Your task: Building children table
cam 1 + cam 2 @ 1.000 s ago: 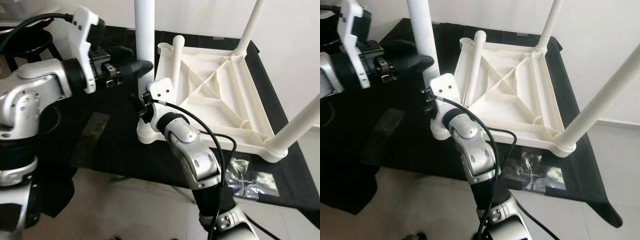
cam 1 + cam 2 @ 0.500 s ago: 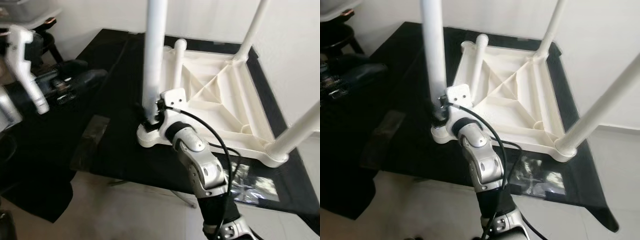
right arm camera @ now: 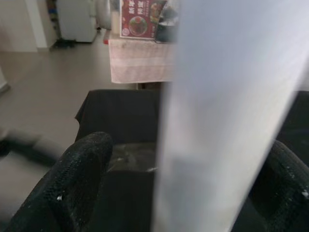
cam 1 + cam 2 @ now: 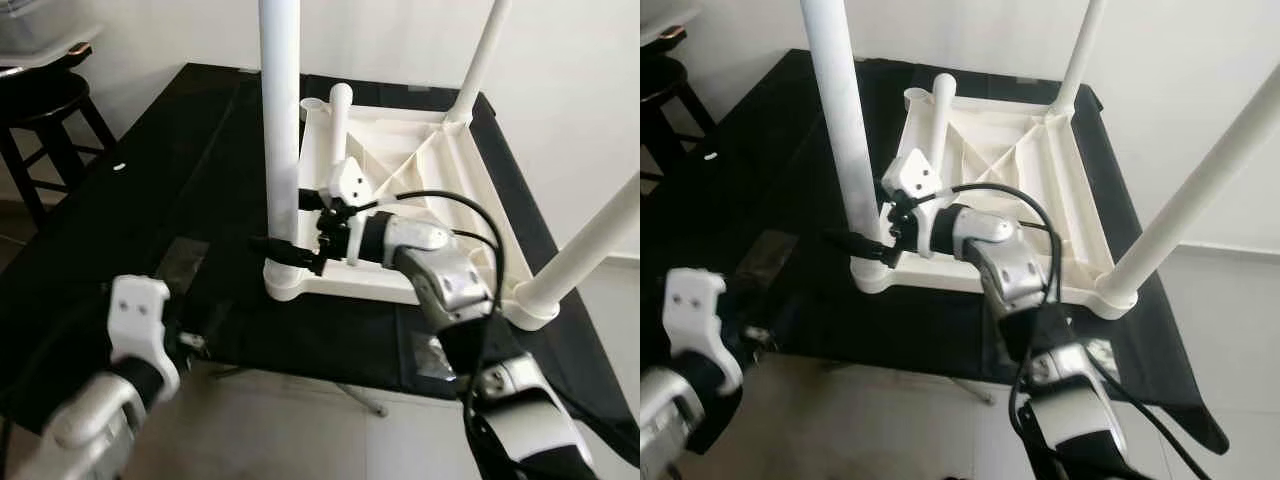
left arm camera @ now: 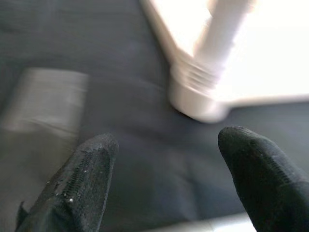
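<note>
From my station I find almost nothing I can read. In the right wrist view a red printed package stands on a cloth-covered table [image 3: 140, 60]; it carries some light characters and a picture of food, but they are too small and blurred for me to read. I see no readable label, brand, number or sign anywhere else.
</note>
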### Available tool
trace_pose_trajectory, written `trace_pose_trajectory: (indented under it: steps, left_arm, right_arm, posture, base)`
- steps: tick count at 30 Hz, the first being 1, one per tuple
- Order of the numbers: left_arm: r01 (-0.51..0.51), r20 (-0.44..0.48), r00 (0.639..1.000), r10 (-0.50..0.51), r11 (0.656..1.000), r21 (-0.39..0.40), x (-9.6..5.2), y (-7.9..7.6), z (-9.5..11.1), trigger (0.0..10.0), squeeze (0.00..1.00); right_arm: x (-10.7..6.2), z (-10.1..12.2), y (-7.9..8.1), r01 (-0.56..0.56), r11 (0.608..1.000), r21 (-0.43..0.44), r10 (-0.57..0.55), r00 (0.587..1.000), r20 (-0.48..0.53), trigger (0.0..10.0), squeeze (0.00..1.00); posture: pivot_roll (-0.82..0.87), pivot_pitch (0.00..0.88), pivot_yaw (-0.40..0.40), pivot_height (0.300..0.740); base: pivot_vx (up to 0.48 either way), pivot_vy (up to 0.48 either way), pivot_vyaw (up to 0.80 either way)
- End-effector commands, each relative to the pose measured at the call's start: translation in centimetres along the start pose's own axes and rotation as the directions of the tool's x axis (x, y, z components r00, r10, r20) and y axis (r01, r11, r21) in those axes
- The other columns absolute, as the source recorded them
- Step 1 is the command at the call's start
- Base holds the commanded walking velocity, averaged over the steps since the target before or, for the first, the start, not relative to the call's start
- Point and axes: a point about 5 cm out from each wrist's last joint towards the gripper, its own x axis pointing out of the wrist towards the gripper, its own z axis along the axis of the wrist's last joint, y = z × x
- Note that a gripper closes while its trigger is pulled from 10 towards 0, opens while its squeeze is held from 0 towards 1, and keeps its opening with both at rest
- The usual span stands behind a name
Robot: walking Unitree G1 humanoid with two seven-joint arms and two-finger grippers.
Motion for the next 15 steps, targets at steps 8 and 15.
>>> trace_pose_trajectory:
  steps: [8, 15]
  left_arm:
    - [0.204, 0.076, 0.974, -0.212, 0.973, 0.105, -1.7, -2.0, 1.0, 10.0, 0.00]
    - [0.191, 0.121, 0.973, -0.196, 0.980, 0.054, -1.5, -2.5, 0.5, 10.0, 0.00]
  right_arm:
    - [0.2, -0.5, 0.1, -0.182, 0.981, 0.064, 0.181, 0.983, 0.024, 10.0, 0.00]
    - [0.2, -1.2, 0.1, -0.355, 0.932, 0.077, 0.358, 0.933, -0.030, 10.0, 0.00]
  posture:
    - [0.11, 0.301, -0.068, 0.740]
    - [0.11, 0.331, -0.083, 0.740]
  base:
    - [0.000, 0.000, 0.00]
    - [0.000, 0.000, 0.00]
